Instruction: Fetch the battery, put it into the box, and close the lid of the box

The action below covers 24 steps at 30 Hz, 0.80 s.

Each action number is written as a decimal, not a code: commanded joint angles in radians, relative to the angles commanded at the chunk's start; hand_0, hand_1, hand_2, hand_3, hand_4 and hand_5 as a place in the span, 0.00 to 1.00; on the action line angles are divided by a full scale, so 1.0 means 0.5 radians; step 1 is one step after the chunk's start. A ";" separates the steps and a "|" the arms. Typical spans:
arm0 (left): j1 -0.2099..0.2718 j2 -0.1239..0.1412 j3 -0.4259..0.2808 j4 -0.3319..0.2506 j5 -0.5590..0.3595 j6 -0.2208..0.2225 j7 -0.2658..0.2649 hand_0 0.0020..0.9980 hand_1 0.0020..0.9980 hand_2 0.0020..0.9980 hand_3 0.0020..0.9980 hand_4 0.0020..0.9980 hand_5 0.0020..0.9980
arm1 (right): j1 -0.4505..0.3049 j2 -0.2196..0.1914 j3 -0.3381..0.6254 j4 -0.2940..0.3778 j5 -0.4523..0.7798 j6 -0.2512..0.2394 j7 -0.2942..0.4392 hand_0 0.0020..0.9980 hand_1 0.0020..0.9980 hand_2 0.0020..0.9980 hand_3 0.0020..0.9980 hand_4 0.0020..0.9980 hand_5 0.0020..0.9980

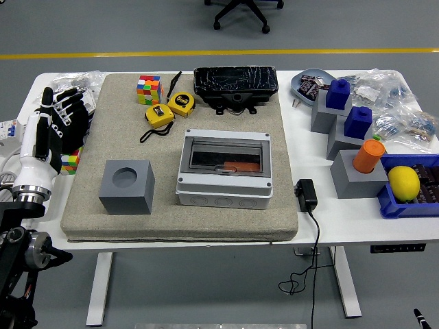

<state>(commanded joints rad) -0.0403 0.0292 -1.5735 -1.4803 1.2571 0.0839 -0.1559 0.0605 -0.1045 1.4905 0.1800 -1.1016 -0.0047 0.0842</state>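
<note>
The grey box (225,170) stands mid-mat, and its clear lid (226,154) lies flat and shut over it. Through the lid I see a flat orange-red piece (241,166) inside. A black plastic-wrapped pack (235,83) lies at the mat's far edge behind the box. My left hand (58,123) hovers over the table's left edge, off the mat, fingers spread and empty. It is well left of the box.
A grey cube with a round recess (126,186) stands left of the box. Two yellow tape measures (170,108) and a colour cube (149,89) lie at the far left. A black adapter (306,194), grey blocks, an orange cylinder (368,155) and a lemon (403,182) fill the right.
</note>
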 joint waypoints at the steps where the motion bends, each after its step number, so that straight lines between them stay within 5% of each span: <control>1: 0.001 -0.002 -0.005 0.001 -0.008 -0.001 0.000 0.75 0.76 0.73 0.70 1.00 1.00 | -0.001 0.001 -0.006 0.000 0.002 0.001 -0.001 0.93 0.87 0.81 0.85 1.00 1.00; 5: 0.008 -0.007 -0.017 0.004 -0.037 -0.012 -0.005 0.75 0.76 0.73 0.70 1.00 1.00 | -0.006 0.005 -0.010 0.000 -0.012 0.000 -0.003 0.93 0.87 0.81 0.85 1.00 1.00; 6: 0.010 -0.007 -0.018 0.004 -0.043 -0.013 -0.006 0.77 0.78 0.75 0.85 1.00 1.00 | -0.009 0.007 -0.017 0.000 -0.009 0.001 -0.004 0.92 0.86 0.81 0.85 1.00 1.00; 11: 0.016 -0.010 -0.022 0.013 -0.070 -0.006 -0.024 0.77 0.78 0.75 0.85 1.00 1.00 | -0.014 0.013 -0.037 0.000 -0.006 0.006 -0.008 0.92 0.86 0.81 0.85 1.00 1.00; 12: 0.016 -0.010 -0.021 0.014 -0.075 -0.007 -0.027 1.00 1.00 0.88 0.77 1.00 1.00 | -0.014 0.013 -0.038 0.000 -0.007 0.006 -0.008 0.89 0.83 0.80 0.85 1.00 1.00; 17: 0.023 -0.013 -0.034 0.026 -0.105 -0.053 -0.050 1.00 1.00 0.88 0.77 1.00 1.00 | -0.015 0.012 -0.048 0.000 -0.008 0.011 -0.009 0.89 0.83 0.80 0.85 1.00 1.00; 18: 0.025 -0.014 -0.038 0.027 -0.104 -0.056 -0.053 1.00 1.00 1.00 0.84 1.00 1.00 | -0.016 0.012 -0.048 0.000 -0.009 0.012 -0.009 0.88 0.82 0.80 0.85 1.00 1.00; 23: 0.051 -0.019 -0.047 0.033 -0.129 -0.099 -0.038 1.00 1.00 1.00 0.84 1.00 1.00 | -0.039 0.017 -0.046 0.000 -0.004 0.016 -0.005 0.88 0.82 0.80 0.85 1.00 1.00; 24: 0.060 -0.021 -0.048 0.032 -0.133 -0.100 -0.034 1.00 1.00 1.00 1.00 1.00 1.00 | -0.045 0.019 -0.039 0.000 -0.004 0.016 -0.003 0.88 0.82 0.80 0.84 1.00 1.00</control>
<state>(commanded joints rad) -0.0103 0.0188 -1.5975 -1.4642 1.1908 0.0339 -0.1729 0.0381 -0.0950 1.4708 0.1800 -1.1037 0.0032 0.0826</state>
